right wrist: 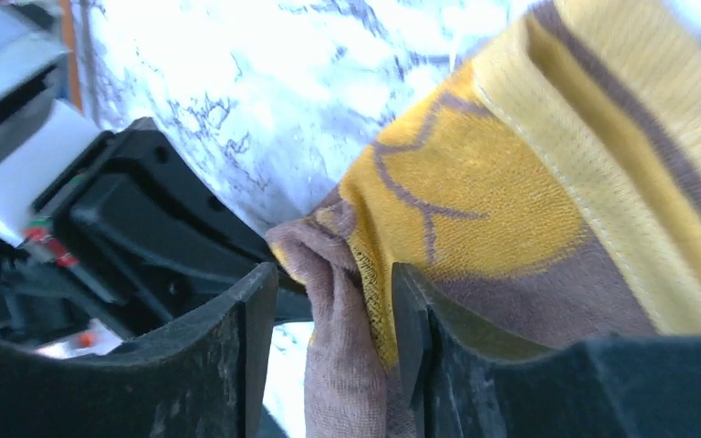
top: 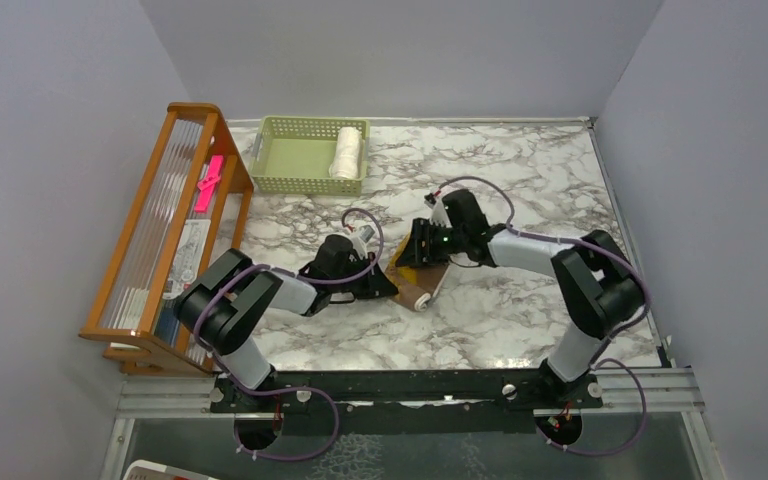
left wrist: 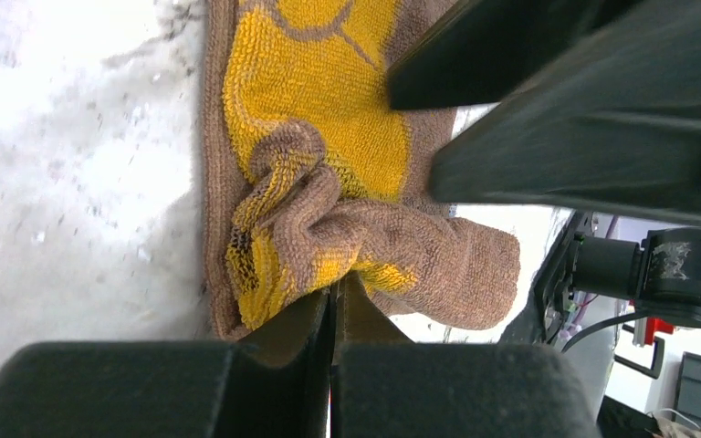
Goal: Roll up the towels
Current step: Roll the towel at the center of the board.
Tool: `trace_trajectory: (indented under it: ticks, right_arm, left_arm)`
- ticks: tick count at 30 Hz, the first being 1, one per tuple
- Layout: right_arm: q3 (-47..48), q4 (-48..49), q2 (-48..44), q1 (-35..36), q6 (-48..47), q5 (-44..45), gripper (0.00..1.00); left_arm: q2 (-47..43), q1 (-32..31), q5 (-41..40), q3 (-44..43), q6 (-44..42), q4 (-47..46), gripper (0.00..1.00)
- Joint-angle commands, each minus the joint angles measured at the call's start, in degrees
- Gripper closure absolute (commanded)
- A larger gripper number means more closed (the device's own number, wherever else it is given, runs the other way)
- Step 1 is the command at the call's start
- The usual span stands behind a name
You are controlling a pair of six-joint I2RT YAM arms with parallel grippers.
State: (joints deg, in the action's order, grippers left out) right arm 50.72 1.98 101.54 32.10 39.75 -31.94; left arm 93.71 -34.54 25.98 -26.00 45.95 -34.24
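Marble tabletop (top: 520, 170); at its back a basket (top: 280, 185) holds the rolled white towel (top: 347, 152). The yellow towel (top: 418, 283) lies mid-tabletop, partly rolled. Left gripper (left wrist: 333, 306) jaws pinch its bunched edge; right gripper (right wrist: 329, 301) jaws stand half open around a fold

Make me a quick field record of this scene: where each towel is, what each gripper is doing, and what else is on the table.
yellow towel: on the marble table between both grippers, partly rolled, one edge bunched
cream towel: rolled, lying at the right side of the green basket
left gripper: shut, pinching the yellow towel's bunched fold
right gripper: jaws apart, a fold of the yellow towel between them
wooden rack: along the table's left edge
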Motion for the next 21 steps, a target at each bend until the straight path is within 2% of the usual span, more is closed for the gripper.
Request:
trace_trajectory:
  ticks: [1,5,9,12,15,21]
  right_arm:
    - [2.86,-8.99,-9.76,0.16,-15.63,15.33,0.48]
    - [0.65,-4.77,-19.02,1.81,-27.96,17.86,0.47]
    - [-9.02,4.97,-29.71,13.74,-50.29,27.52,0.47]
    - [-16.41,7.33,-34.43,19.96,-64.09,23.33,0.47]
    - [-19.94,6.34,-35.78,22.69,-67.89,23.12,0.48]
    - [-20.32,3.13,-32.76,25.24,-73.28,23.29,0.51]
  left_arm:
    - [6.48,-0.51,-5.8,0.38,-3.58,7.17,1.0]
    - [8.04,-0.7,-5.32,-0.48,-3.68,7.21,1.0]
    - [8.32,-0.7,-4.91,-1.12,-3.55,7.26,1.0]
    - [8.37,-0.7,-4.61,-1.13,-3.37,7.28,1.0]
    - [8.31,-0.76,-4.46,-1.12,-3.49,7.55,1.0]
    - [8.87,-0.71,-4.02,-1.41,-3.73,8.06,1.0]
